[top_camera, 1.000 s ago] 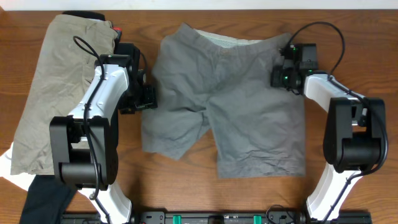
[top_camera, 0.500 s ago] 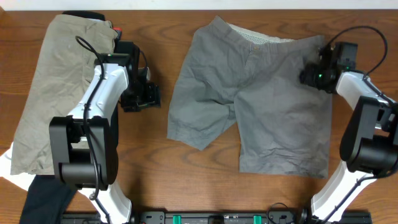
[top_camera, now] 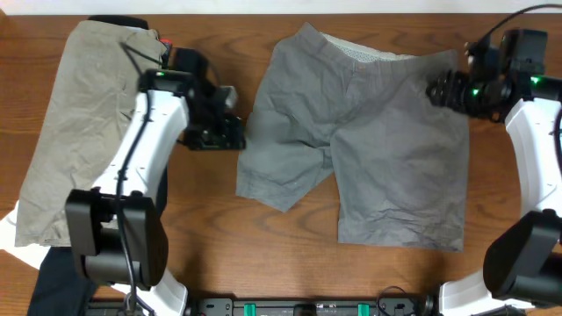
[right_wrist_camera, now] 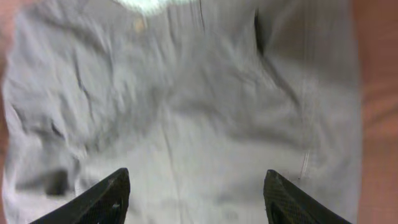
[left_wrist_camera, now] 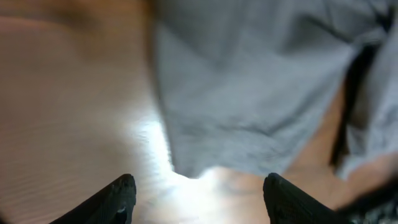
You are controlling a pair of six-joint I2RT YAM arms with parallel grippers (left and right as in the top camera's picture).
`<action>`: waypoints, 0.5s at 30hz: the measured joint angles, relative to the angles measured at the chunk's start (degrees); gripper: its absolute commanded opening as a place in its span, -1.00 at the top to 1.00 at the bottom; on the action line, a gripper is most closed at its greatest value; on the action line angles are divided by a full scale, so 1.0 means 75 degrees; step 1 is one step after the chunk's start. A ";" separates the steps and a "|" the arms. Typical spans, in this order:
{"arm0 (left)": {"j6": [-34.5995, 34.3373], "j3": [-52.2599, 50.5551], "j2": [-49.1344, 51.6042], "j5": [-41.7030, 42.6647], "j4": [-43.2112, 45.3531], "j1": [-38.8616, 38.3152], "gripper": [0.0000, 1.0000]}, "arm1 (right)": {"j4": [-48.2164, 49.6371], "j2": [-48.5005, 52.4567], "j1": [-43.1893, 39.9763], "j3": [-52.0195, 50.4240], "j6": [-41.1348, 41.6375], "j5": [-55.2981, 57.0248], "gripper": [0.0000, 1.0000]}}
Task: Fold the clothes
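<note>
The clothes, grey shorts (top_camera: 369, 140), lie spread flat on the table with the waistband at the far side and both legs toward me. My left gripper (top_camera: 239, 132) hovers open at the shorts' left edge. In the left wrist view its fingertips (left_wrist_camera: 123, 194) frame bare wood, with the grey cloth (left_wrist_camera: 249, 93) just ahead of the left gripper (left_wrist_camera: 199, 190). My right gripper (top_camera: 437, 88) is over the right end of the waistband. It stands open above the grey fabric (right_wrist_camera: 199, 112), and the right gripper (right_wrist_camera: 196, 190) has nothing between its fingers.
A khaki-beige garment (top_camera: 79, 123) lies along the left side of the table. A black garment (top_camera: 61, 281) and a bit of white cloth (top_camera: 10, 235) sit at the front left. Bare wood (top_camera: 228, 246) shows in front of the shorts.
The right gripper dragged the shorts to the right, then opened and let go of them. The left arm swung right to the shorts' left edge.
</note>
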 measured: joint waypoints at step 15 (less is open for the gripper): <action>0.0017 -0.0711 0.0000 -0.1128 0.0251 -0.1329 -0.16 | -0.0367 0.0114 0.0073 -0.0044 -0.0379 0.0023 -0.34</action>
